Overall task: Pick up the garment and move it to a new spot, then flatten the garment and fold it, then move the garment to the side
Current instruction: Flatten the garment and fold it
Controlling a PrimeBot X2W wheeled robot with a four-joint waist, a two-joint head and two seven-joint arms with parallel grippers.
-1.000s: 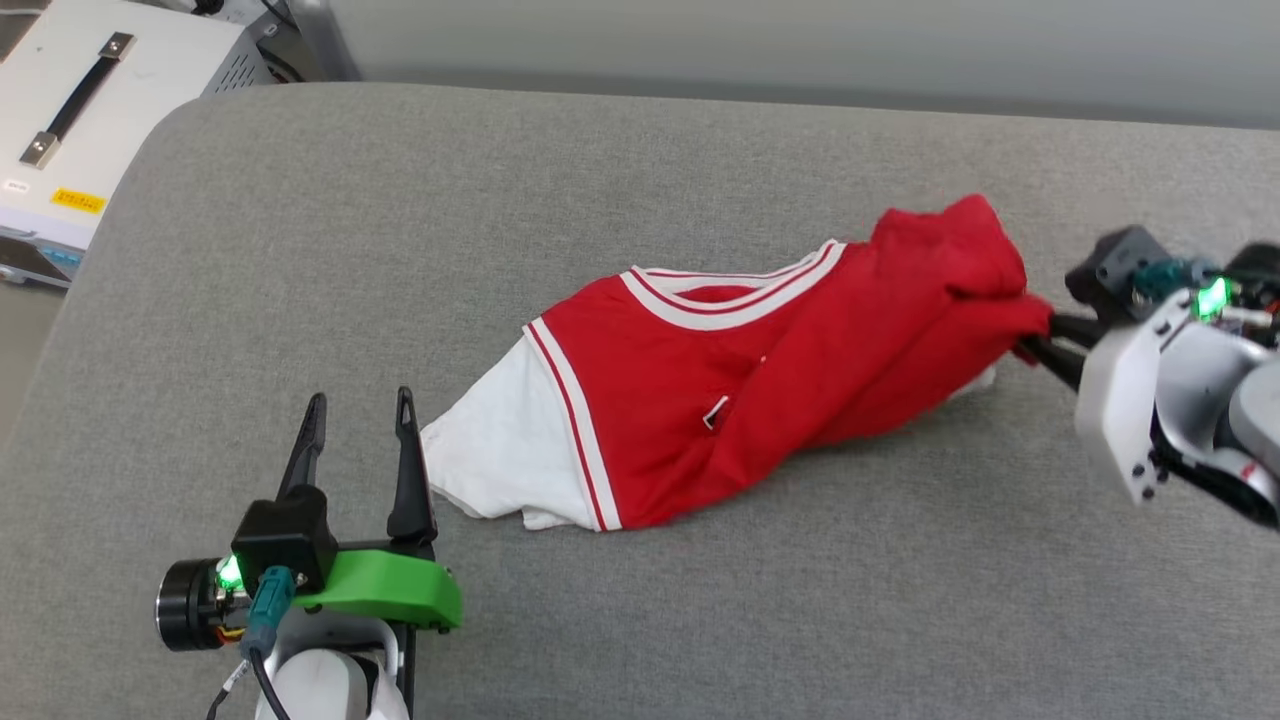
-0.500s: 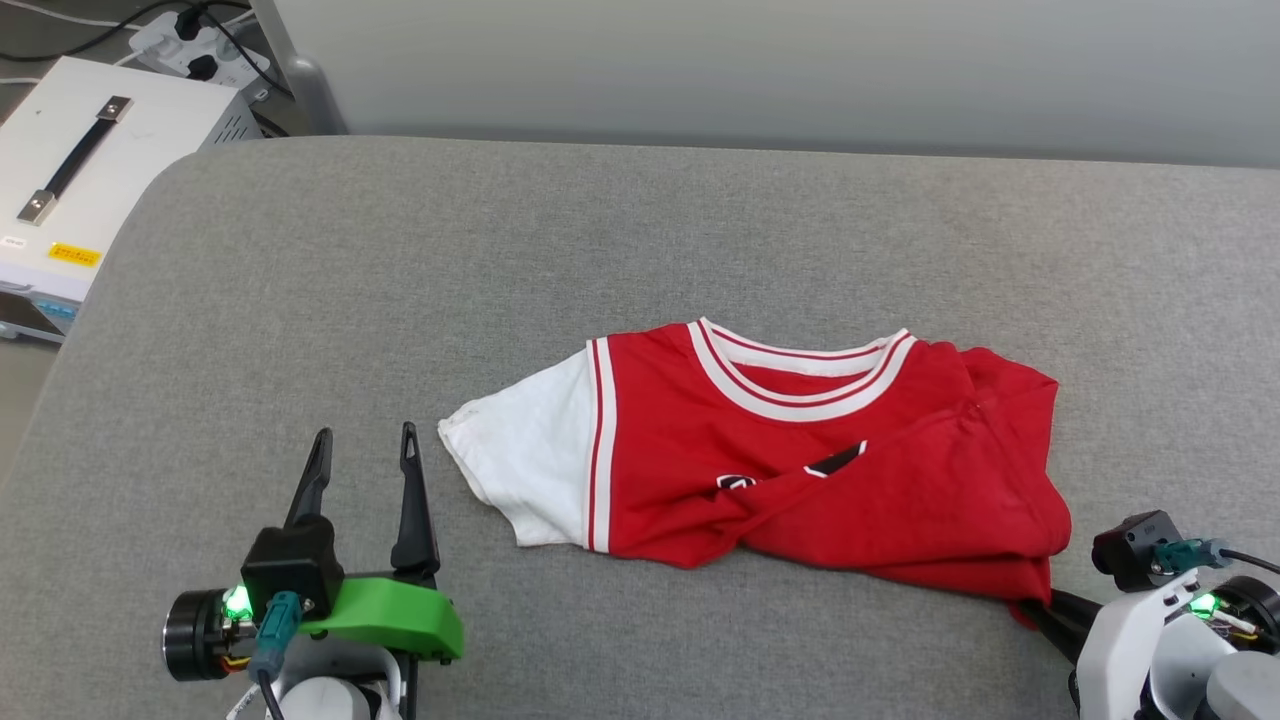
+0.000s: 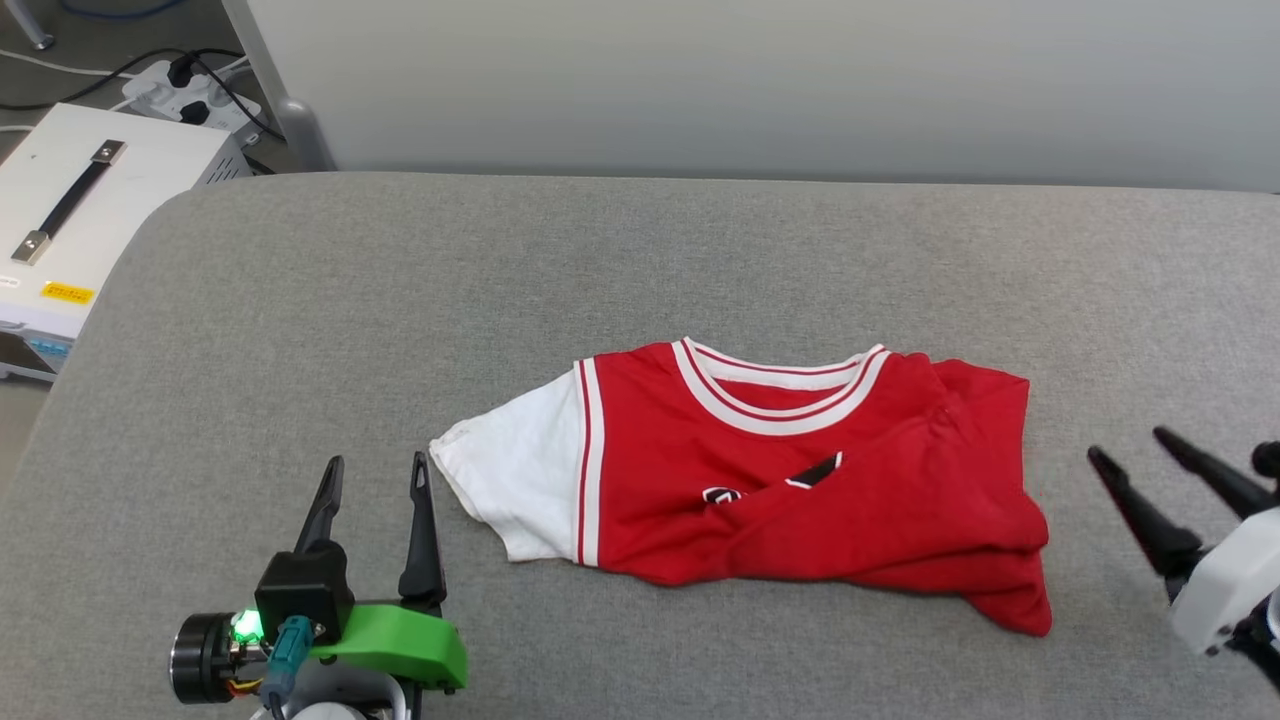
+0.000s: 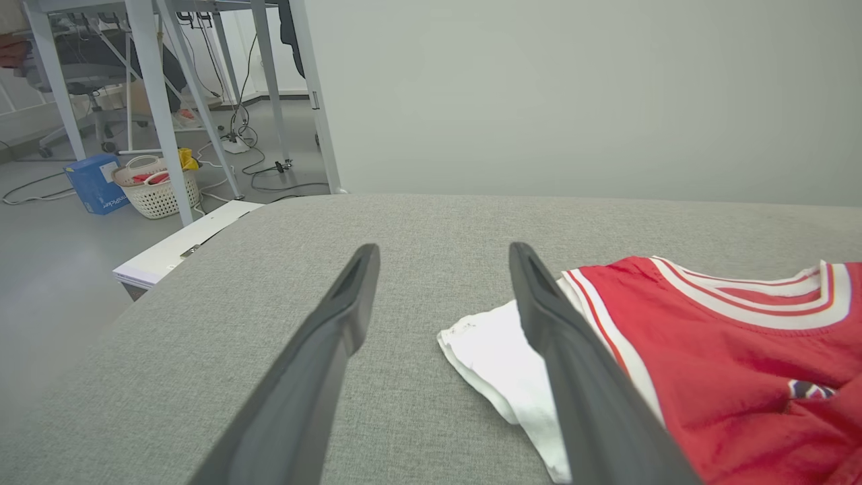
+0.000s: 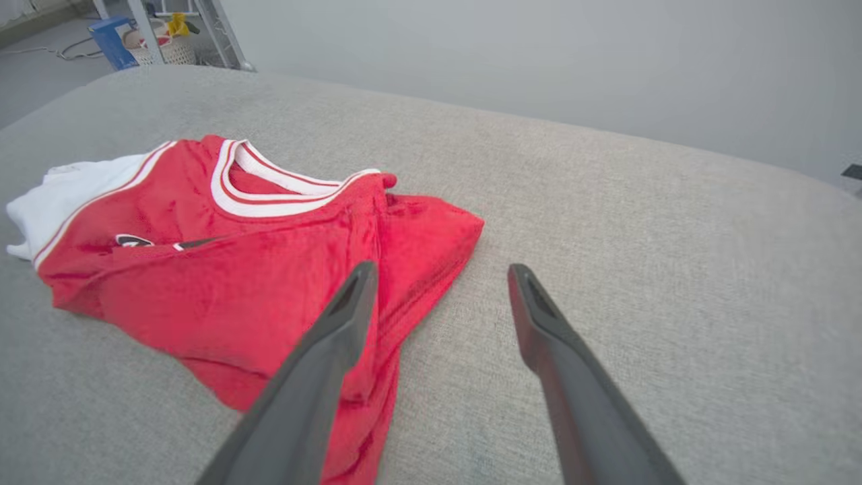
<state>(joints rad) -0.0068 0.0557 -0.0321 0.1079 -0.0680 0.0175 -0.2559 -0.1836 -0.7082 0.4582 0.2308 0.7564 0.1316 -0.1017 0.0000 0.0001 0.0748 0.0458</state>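
**Garment.** The red shirt (image 3: 800, 490) lies rumpled on the grey cloth-covered tabletop (image 3: 600, 260), right of the middle and nearer the near edge than the far one. The striped collar faces the far edge. One white sleeve (image 3: 515, 490) spreads flat toward the left edge. The right-hand part is folded across the chest, so only a scrap of black, white-outlined print shows. A corner of the hem trails toward the near right.

**Left pincer** (image 3: 378, 462). Open and empty, close to the near edge, with its fingertips just beside the sleeve. In the left wrist view one finger overlaps the sleeve. The head view shows bare cloth between them.

**Right pincer** (image 3: 1128, 445). Open and empty, near the right edge. In the right wrist view one finger crosses the hem. The head view shows it standing apart from the shirt.

**Surroundings.** The head view shows a white box with a black handle (image 3: 90, 210) off the far left corner, and a power strip (image 3: 190, 85) behind it. The left wrist view looks further past that corner and shows white table legs, a basket (image 4: 155, 192) and a blue box (image 4: 94, 188) on the floor.
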